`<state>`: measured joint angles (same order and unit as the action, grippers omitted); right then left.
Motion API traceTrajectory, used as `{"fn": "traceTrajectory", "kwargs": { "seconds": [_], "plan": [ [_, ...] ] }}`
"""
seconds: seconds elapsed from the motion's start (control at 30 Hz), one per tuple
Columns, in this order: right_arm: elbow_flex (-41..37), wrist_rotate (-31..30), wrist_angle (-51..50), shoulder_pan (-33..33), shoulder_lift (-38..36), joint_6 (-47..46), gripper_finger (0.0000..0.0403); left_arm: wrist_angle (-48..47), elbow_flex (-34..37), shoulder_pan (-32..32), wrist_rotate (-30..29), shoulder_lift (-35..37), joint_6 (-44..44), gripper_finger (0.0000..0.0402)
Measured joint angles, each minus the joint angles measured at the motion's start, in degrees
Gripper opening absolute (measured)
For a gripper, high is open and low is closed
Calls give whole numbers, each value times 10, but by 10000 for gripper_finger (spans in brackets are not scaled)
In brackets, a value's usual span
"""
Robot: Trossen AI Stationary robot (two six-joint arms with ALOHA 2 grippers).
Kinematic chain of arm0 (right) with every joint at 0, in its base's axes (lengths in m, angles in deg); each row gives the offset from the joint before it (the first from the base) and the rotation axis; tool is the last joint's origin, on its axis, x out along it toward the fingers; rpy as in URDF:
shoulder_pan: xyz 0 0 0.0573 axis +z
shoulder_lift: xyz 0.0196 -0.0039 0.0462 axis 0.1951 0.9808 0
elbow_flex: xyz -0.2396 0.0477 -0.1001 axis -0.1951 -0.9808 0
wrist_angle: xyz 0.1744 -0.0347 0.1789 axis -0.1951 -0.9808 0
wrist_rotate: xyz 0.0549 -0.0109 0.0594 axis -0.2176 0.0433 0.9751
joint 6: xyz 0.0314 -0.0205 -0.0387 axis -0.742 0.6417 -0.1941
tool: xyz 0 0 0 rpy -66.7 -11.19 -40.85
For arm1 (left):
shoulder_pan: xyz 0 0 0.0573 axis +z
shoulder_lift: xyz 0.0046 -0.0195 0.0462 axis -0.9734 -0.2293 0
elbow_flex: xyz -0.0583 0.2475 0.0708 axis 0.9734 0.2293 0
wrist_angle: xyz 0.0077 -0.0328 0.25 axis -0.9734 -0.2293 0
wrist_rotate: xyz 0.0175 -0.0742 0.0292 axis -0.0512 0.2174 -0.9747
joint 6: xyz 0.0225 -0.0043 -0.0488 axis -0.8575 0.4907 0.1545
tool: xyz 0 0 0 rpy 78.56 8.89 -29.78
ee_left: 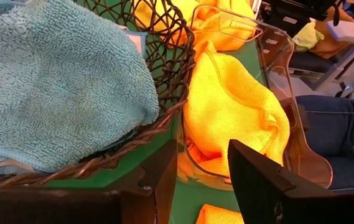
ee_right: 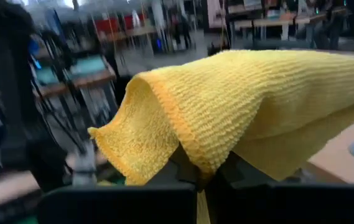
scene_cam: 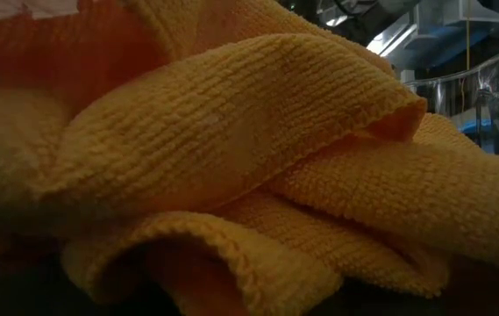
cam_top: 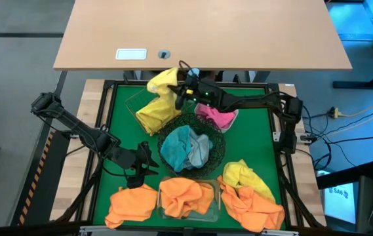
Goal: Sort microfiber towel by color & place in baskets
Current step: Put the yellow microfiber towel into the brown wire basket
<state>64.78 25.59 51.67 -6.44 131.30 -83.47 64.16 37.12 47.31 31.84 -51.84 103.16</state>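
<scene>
My right gripper point(cam_top: 178, 92) reaches in from the table's right over the far part of the green mat and is shut on a yellow microfiber towel point(cam_top: 162, 80). Below it stands the copper wire basket point(cam_top: 131, 103) with yellow cloth point(cam_top: 155, 115) in it. Pink towels point(cam_top: 216, 117) lie in a tray beside it. The black wire bowl point(cam_top: 220, 152) in the middle holds teal and grey towels point(cam_top: 185, 148). My left gripper point(cam_top: 144, 161) hovers open left of the bowl, facing the clear tub point(ee_left: 270, 56) of orange towels point(ee_left: 232, 112), with nothing between its fingers. My right gripper pinches a fold of the yellow towel point(ee_right: 192, 149) between its two fingers, which lie about level and come from the table's right. The cloth drapes slack over and past the fingertips. It is lifted above the copper basket; whether its lower end touches the cloth there I cannot tell.
Loose towels lie along the near edge: an orange one point(cam_top: 131, 204) at the left, another orange one point(cam_top: 254, 208) and a yellow one point(cam_top: 244, 173) at the right. An orange towel point(scene_cam: 231, 149) fills the low view. A wooden table point(cam_top: 199, 33) stands beyond the far edge.
</scene>
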Motion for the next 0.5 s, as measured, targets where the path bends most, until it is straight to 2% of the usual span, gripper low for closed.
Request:
{"fn": "traceTrajectory", "kwargs": {
  "seconds": [0.17,0.5],
  "plan": [
    [0,0,19,0,0,-12,5,0,0,0,0,0,0,136],
    [0,0,-89,0,0,-12,6,0,0,0,0,0,0,136]
  ]
}}
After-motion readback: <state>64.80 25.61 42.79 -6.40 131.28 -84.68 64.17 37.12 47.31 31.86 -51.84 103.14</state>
